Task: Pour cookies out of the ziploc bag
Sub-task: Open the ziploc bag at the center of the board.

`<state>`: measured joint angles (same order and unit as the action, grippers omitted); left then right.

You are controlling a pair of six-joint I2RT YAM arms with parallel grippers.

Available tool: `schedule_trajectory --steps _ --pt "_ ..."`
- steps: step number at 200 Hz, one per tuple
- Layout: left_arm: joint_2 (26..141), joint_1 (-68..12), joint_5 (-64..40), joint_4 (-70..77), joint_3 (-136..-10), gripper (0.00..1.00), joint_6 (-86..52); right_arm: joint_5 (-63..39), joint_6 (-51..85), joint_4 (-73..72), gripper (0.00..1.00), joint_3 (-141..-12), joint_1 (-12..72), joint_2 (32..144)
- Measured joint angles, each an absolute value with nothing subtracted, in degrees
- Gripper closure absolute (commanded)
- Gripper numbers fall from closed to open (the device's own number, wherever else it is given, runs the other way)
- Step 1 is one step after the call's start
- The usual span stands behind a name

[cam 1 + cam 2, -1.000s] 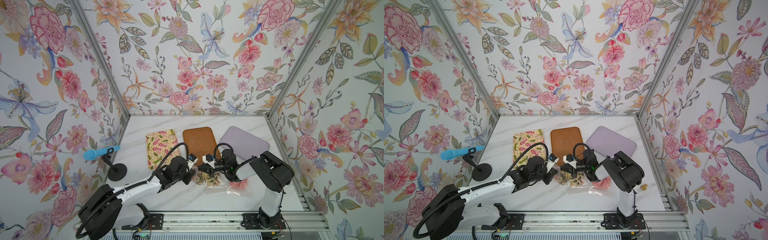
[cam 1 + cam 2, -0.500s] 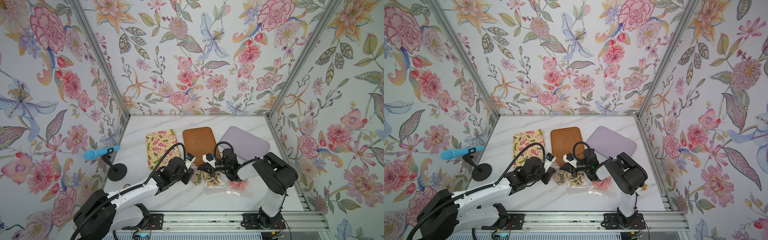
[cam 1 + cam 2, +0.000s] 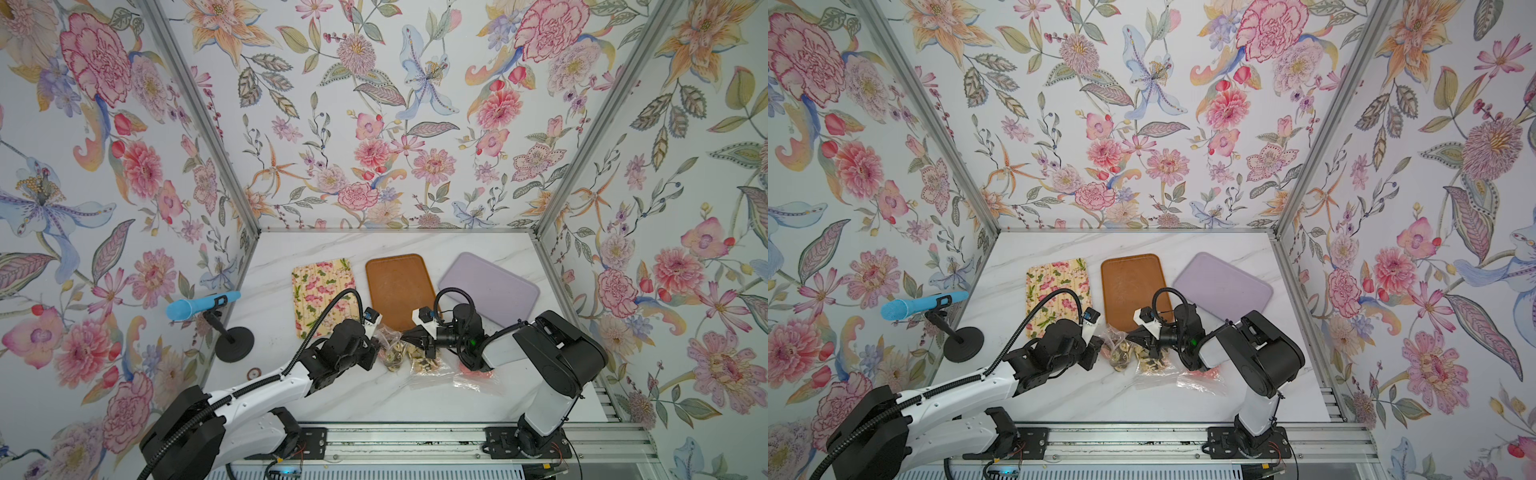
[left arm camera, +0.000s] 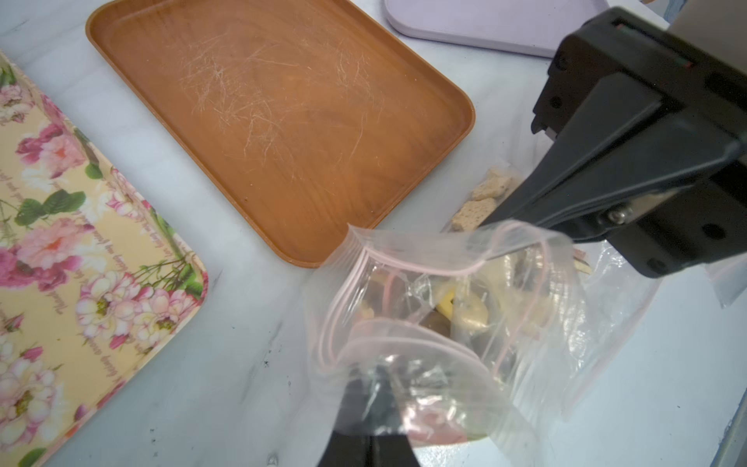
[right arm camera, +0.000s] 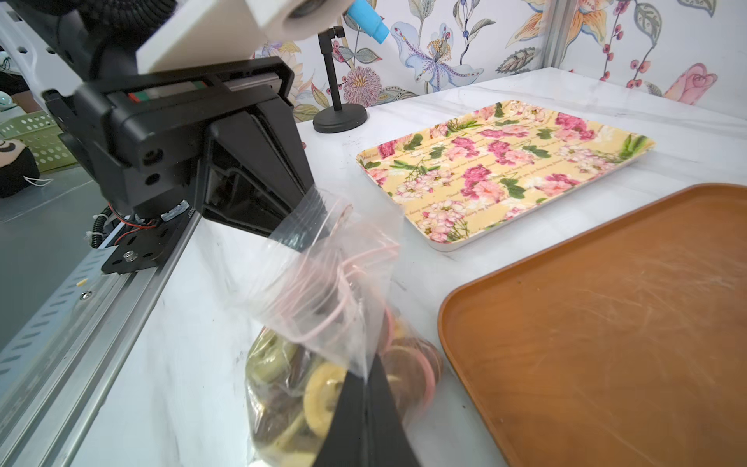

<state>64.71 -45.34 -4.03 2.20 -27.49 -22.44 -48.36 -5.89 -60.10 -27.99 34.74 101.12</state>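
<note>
2 top views: high, looking down, whole table (image 3: pixel 374 401). Wrist cams: close, facing each other, share bag (image 4: pixel 444 299).

Both arms are in low, tips meeting at the bag (image 3: pixel 391 356). The left arm (image 3: pixel 257 390) stretches long toward it, left gripper (image 3: pixel 377 345) pinched tight on one lip of its mouth. The right arm (image 3: pixel 552 357) is folded at the elbow, right gripper (image 3: pixel 411 337) facing the left, fingers (image 5: pixel 347 412) clamped on the opposite lip.

2 arms: white shells, black joints & bases. Left arm (image 3: pixel 266 399) carries ribbed black conduit (image 3: pixel 195 413); right arm (image 3: pixel 552 365) has looped black cable (image 3: pixel 453 290), green LED (image 3: pixel 472 343). Black wedge fingers (image 5: pixel 258 186), white cam mounts (image 3: pixel 424 316).
</note>
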Motion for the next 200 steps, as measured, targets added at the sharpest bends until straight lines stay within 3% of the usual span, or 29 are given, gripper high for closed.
schedule_trajectory --steps 159,200 --pt "55.81 -44.84 -7.09 4.78 -23.59 1.00 -23.42 -42.04 3.77 -65.80 1.00 -26.68 35.38 101.06" --pt "55.70 -44.01 -6.98 3.64 -23.59 1.00 -23.42 -40.51 5.69 -65.65 0.77 -26.74 33.43 101.58"
